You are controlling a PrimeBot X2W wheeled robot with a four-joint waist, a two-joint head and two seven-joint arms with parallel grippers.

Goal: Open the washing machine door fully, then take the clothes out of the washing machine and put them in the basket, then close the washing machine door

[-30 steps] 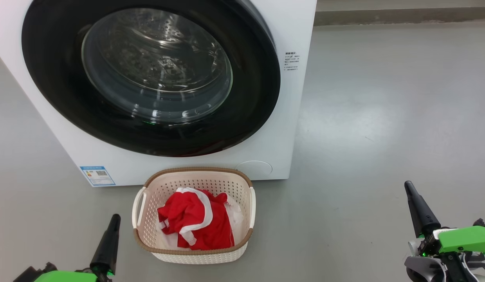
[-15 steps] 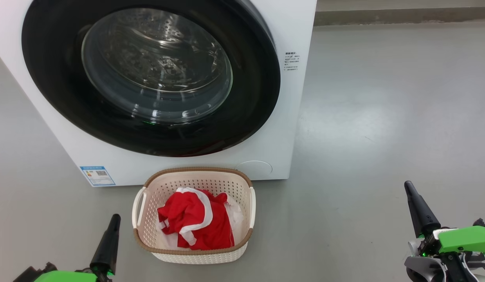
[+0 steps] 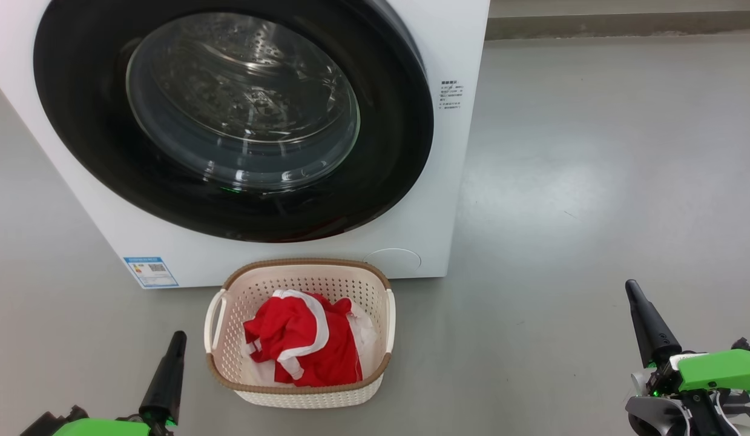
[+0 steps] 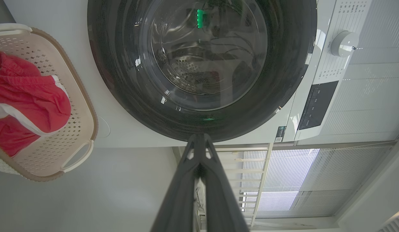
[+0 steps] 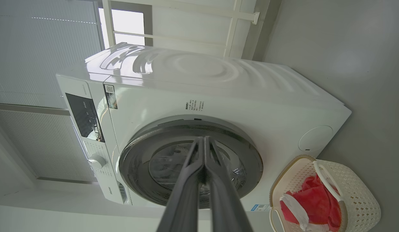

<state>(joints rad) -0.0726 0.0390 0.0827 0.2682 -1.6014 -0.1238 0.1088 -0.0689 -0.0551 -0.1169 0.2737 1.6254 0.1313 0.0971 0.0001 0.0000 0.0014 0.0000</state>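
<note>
Head view. The washing machine fills the upper left of the frame. The washing machine door lies shut against its white front, and the steel drum is visible through the glass. A blue label sits at the lower left corner of the front. Below centre, on the grey floor, the basket stands just before the machine's lower edge, and the red and white clothes lie heaped inside it.

My left gripper, at lower left, has its fingers pressed together on nothing. It is near the basket's left side but apart from it. My right gripper, at lower right, is likewise closed and empty, well apart from the basket.

Wrist views. In each, my joined fingers rise from bottom centre and end over the door. The basket shows at the left edge in the left wrist view and at lower right in the right wrist view.
</note>
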